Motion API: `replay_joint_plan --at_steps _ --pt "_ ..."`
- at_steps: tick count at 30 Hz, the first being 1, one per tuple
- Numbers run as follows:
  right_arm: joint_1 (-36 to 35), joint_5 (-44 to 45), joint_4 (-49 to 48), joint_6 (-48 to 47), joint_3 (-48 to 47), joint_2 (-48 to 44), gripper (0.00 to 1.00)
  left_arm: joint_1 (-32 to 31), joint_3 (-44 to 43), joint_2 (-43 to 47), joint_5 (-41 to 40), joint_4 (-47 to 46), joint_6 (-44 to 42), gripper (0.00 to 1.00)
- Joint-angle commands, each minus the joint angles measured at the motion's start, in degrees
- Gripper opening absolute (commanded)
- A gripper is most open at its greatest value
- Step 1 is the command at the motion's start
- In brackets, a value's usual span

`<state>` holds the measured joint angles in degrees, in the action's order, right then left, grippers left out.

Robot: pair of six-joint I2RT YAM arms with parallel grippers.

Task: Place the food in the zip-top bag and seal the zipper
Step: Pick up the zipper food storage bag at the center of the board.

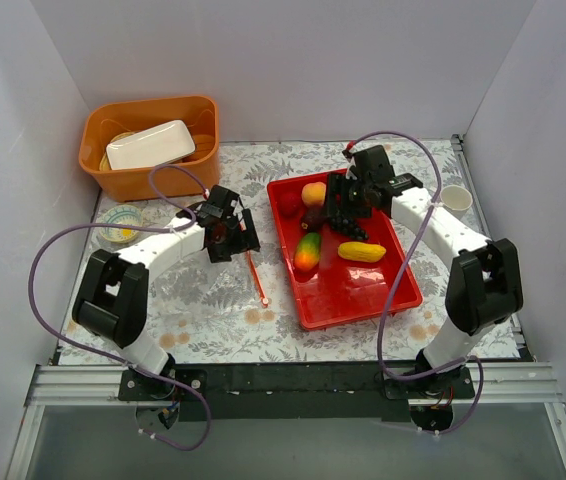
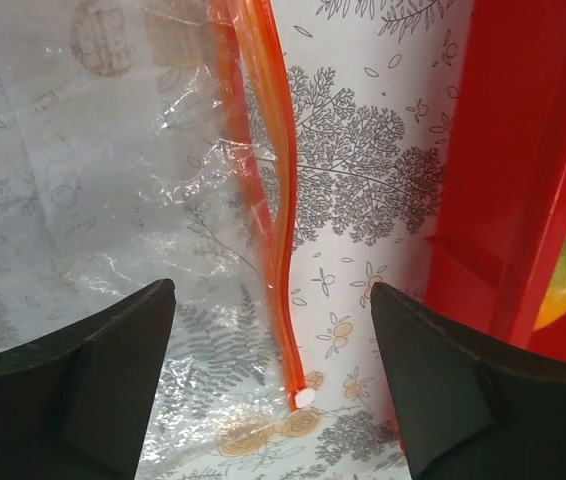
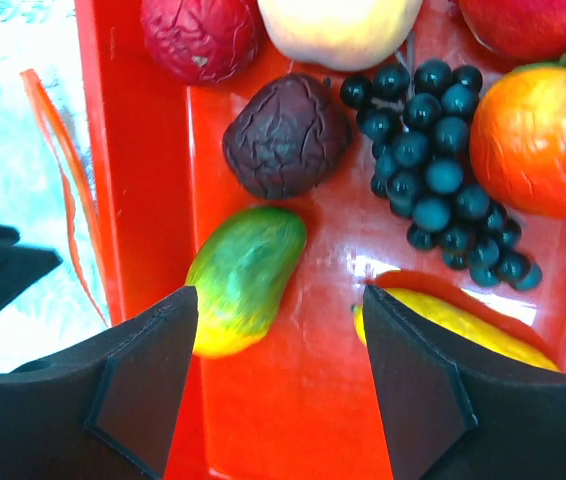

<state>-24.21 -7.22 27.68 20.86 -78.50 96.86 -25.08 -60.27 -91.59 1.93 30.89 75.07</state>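
The clear zip-top bag [image 1: 203,290] [image 2: 93,200] lies flat on the table, left of the red tray [image 1: 363,305]. Its orange-red zipper [image 1: 256,278] [image 2: 281,250] runs along the edge facing the tray. My left gripper [image 1: 231,238] [image 2: 273,290] hovers open over the zipper's end, gripping nothing. The food sits in the tray: mango [image 1: 308,251] [image 3: 246,275], yellow piece [image 1: 361,251] [image 3: 453,320], grape bunch [image 3: 443,170], dark red ball [image 3: 285,135], red ball [image 1: 290,203] [image 3: 201,35], peach-orange ball [image 1: 314,193]. My right gripper [image 1: 346,215] [image 3: 280,295] hangs open above the tray floor between mango and yellow piece.
An orange basin [image 1: 153,140] holding a white dish [image 1: 150,145] stands at the back left. A small patterned bowl [image 1: 121,222] sits by the left arm, and a white cup [image 1: 457,200] is at the right edge. White walls enclose the table.
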Motion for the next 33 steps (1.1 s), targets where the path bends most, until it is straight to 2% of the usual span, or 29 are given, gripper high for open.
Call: replay_joint_plan --at_steps 1,4,7,18,27,30,31,33 --pt "-0.6 0.5 0.4 0.8 1.7 -6.2 0.74 -2.1 -3.7 -0.3 -6.2 2.8 0.3 0.75" --pt "-0.7 1.0 1.0 0.8 2.6 -8.1 0.74 -3.5 -3.5 0.0 -6.7 3.0 0.8 0.69" --pt "-0.7 1.2 1.2 0.9 3.1 -9.5 0.74 -3.8 -3.1 -0.8 -6.9 3.8 1.5 0.56" --pt "-0.8 0.2 1.7 1.5 3.8 -12.4 0.74 -5.9 -2.7 -3.0 -9.0 3.8 3.1 0.5" --pt "-1.4 -0.2 1.8 2.0 4.6 -13.6 0.74 -6.5 -3.0 -4.9 -10.2 3.5 5.0 0.4" --pt "-1.5 -0.2 1.8 2.1 4.8 -13.8 0.74 -6.5 -3.7 -5.0 -10.3 3.5 4.5 0.32" --pt "-1.5 -0.4 1.8 2.1 4.9 -13.8 0.74 -6.5 -3.8 -5.3 -10.2 3.6 4.4 0.26" --pt "-1.8 -0.8 1.9 2.1 5.1 -13.8 0.74 -6.5 -4.0 -5.4 -10.2 3.6 4.1 0.2"
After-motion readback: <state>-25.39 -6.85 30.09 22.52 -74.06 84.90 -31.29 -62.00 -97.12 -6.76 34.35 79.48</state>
